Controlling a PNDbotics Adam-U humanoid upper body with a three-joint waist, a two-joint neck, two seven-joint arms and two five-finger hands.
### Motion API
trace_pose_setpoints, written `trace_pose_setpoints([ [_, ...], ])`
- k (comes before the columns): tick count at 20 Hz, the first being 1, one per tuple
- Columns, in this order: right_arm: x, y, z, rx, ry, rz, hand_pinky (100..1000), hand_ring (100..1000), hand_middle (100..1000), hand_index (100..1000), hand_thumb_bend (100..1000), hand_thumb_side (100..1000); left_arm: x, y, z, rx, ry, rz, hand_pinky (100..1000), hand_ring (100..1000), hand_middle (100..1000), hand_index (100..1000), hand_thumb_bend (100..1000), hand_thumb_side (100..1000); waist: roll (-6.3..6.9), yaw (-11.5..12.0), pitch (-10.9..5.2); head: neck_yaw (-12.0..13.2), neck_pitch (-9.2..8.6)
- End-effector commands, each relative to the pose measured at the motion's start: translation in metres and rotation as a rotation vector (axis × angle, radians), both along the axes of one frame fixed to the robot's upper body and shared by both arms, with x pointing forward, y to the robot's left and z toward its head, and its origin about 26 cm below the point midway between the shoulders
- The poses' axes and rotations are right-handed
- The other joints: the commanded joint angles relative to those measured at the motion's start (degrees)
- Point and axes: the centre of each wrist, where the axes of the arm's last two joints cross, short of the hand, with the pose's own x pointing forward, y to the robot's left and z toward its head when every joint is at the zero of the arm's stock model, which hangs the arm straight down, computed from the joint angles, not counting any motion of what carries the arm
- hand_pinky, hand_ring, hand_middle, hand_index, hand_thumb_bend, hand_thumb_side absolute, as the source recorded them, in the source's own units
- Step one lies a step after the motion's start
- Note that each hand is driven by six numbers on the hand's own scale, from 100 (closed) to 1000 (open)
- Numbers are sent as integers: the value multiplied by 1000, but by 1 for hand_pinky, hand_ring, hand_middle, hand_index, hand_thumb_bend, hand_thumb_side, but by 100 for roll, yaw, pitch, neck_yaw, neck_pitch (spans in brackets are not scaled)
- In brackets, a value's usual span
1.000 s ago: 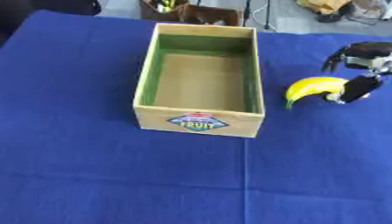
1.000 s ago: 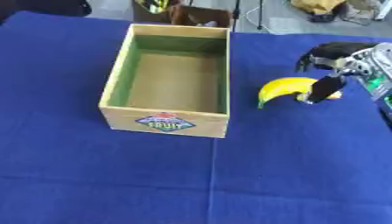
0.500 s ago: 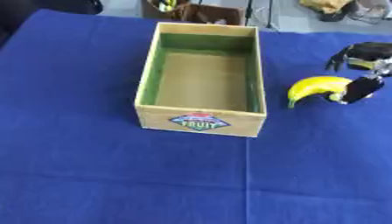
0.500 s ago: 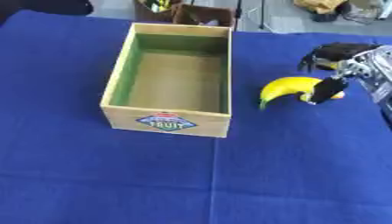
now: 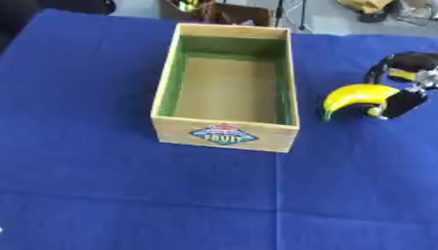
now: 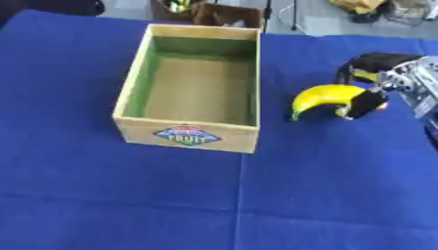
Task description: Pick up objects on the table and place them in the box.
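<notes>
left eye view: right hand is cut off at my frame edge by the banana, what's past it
Observer: In the right eye view the right hand sits whole in frame, and a silver wrist section shows behind it, running to the right edge.
Operator: grip on the banana ok from there
Observer: That view puts the black thumb across the near side of the banana's thick end, fingers arching over the far side. It is not lifted.
Operator: anything on the table right of the hand
Observer: Below the wrist I see only blue tablecloth out to the frame edge.
</notes>
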Motion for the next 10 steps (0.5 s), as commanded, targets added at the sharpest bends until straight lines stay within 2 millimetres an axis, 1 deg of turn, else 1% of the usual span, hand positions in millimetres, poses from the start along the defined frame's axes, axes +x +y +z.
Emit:
trace_pose_setpoints([
  [1,-2,-5,10,-12,-28,-15,891,917,692,826,282,464,-2,-2,8,8,-28,-14,591,593,703,836,312,885,13,9,-105,12,-66],
  [4,-2,-5,10,-5,-45,-17,884,907,653,799,240,447,-2,-2,8,8,-28,-15,591,593,703,836,311,885,12,9,-101,22,-64],
  [10,-1,-5,9,8,-67,-17,881,906,643,784,161,431,-2,-2,7,11,-25,-17,592,593,703,836,311,885,17,9,-102,25,-59],
])
